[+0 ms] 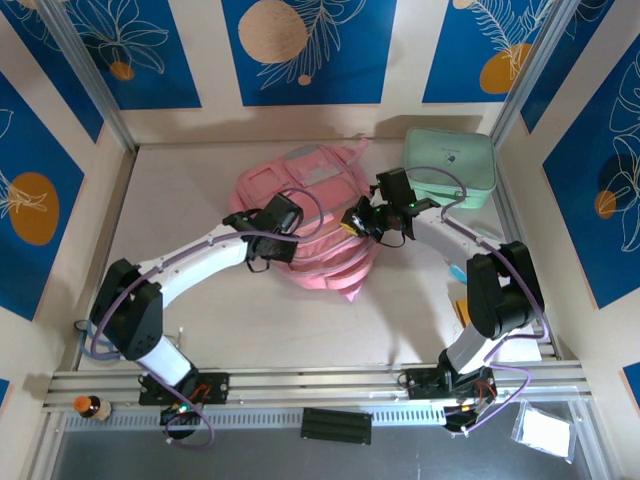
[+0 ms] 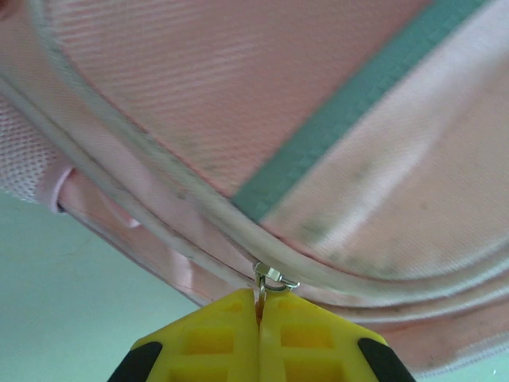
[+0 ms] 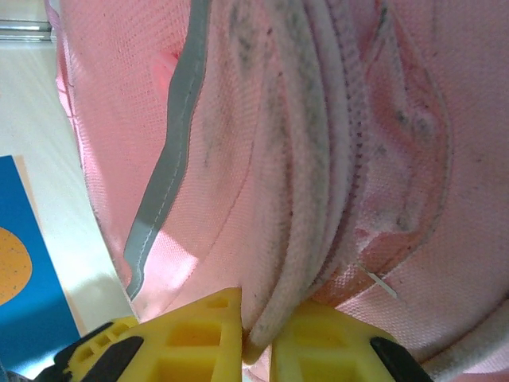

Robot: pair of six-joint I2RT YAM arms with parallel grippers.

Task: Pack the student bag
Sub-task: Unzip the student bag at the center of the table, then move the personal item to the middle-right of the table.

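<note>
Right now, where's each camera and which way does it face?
Top external: above, behind the arms, looking down on table, student bag, both arms.
Left wrist: on the left arm, facing the bag; left end effector shut on the zipper pull.
Right wrist: on the right arm, facing the bag; right end effector pinching a seam.
All share the bag.

A: How do the 2 arms sit?

B: The left arm (image 1: 200, 258) stretches out low and long toward the right. The right arm (image 1: 450, 235) folds at its elbow and reaches left, so the wrists nearly meet.

A: And the grippers?

B: On the left gripper (image 2: 260, 296), the 2 yellow fingers are pressed together, pinching a zipper pull (image 2: 270, 278). The right gripper (image 3: 256, 322) is clamped on a piped seam of the student bag (image 3: 238, 119).
</note>
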